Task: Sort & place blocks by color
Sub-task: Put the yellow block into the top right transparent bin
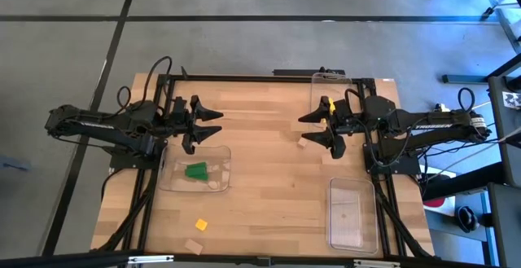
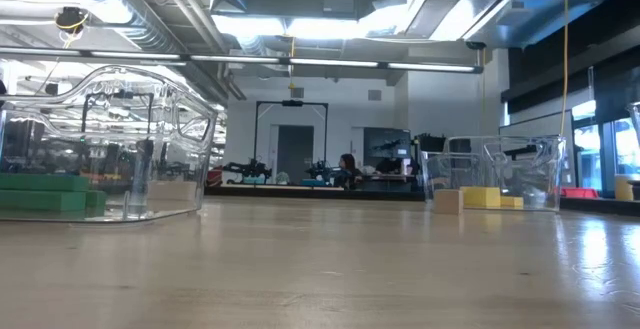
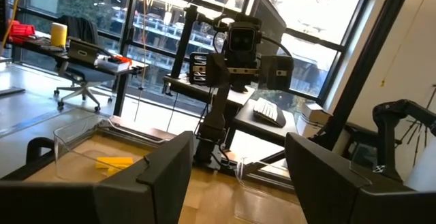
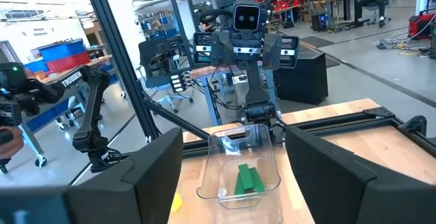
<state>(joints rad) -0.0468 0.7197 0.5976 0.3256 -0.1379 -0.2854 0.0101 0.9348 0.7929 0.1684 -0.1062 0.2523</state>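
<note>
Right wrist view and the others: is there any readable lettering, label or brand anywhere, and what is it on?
"TROSSEN": white letters on the left arm in the right wrist view, only just legible.
White lettering on both arms' forearms in the high view, left arm and right arm: too small to read.
Signs on the far wall in the right wrist view: blurred, unreadable.
Low and left wrist views: none readable.

left hand (image 1: 210,122) open, right hand (image 1: 313,127) open
</note>
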